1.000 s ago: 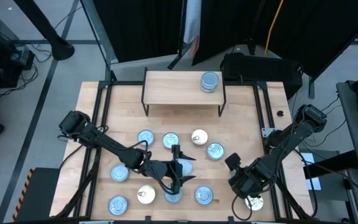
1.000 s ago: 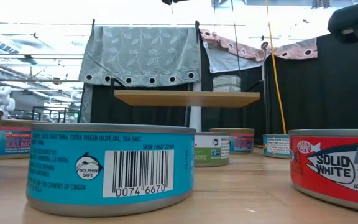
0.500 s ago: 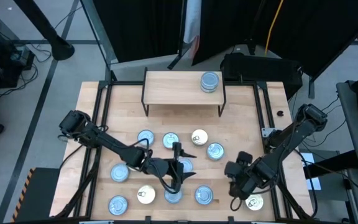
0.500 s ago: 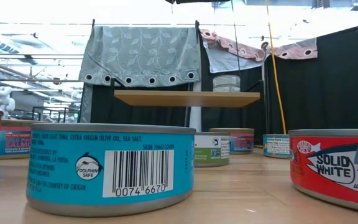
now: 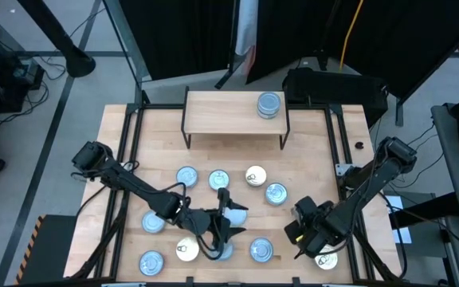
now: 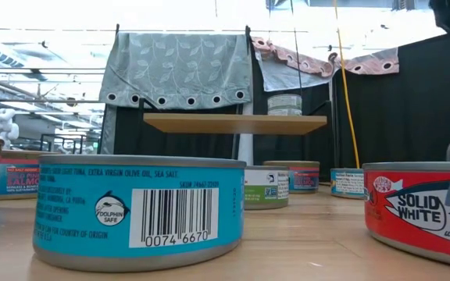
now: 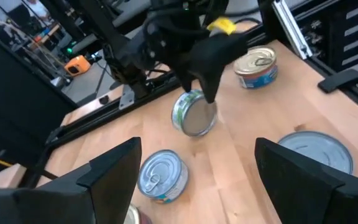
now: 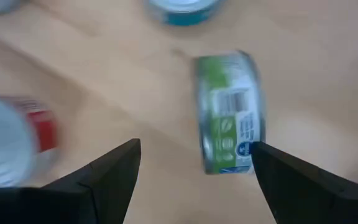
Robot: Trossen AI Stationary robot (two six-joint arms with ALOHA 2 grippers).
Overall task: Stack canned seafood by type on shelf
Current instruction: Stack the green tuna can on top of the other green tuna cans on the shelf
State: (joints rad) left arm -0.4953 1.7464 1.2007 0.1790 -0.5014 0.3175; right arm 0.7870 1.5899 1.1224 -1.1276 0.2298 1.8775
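Green-sided tin (image 8: pixel 227 112) now on edge, loose on worktop (image 5: pixel 309 171), apart from right gripper (image 5: pixel 303 236), jaws wide, empty. Left gripper (image 5: pixel 221 235) open, empty. Shelf (image 5: pixel 221 112) holds two cans (image 5: pixel 268 104); regrasp likely needed.

In the low view, the nearest blue tin (image 6: pixel 139 211) reads "EXTRA VIRGIN OLIVE OIL, SEA SALT", carries a "DOLPHIN SAFE" mark, and shows barcode digits "0074 6670". The red tin (image 6: pixel 424 209) reads "SOLID WHITE" and "in water". A far blue tin (image 6: pixel 18 176) reads "SALMON".
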